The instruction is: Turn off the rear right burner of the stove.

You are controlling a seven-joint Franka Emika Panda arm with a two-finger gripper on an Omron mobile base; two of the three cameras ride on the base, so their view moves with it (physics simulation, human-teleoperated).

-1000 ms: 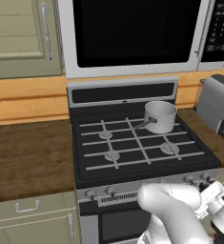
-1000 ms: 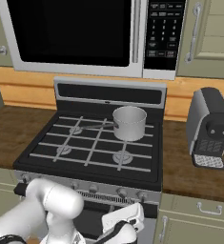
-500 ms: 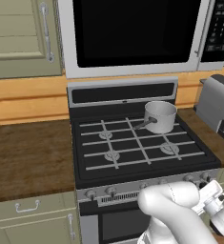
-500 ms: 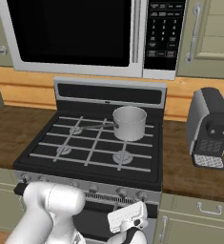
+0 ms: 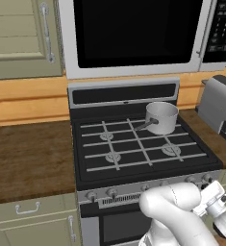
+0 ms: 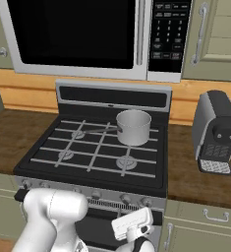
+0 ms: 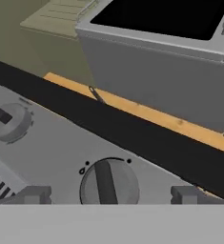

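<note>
silver knob sits centred between the two finger tips, untouched; the jaws stand released around it. the stove stands between wooden worktops, a pot on its rear right burner. since before, the wrist has edged slightly nearer the knob row.

Knob centred between the parted jaws, nothing before it, neighbouring knob well apart
</note>
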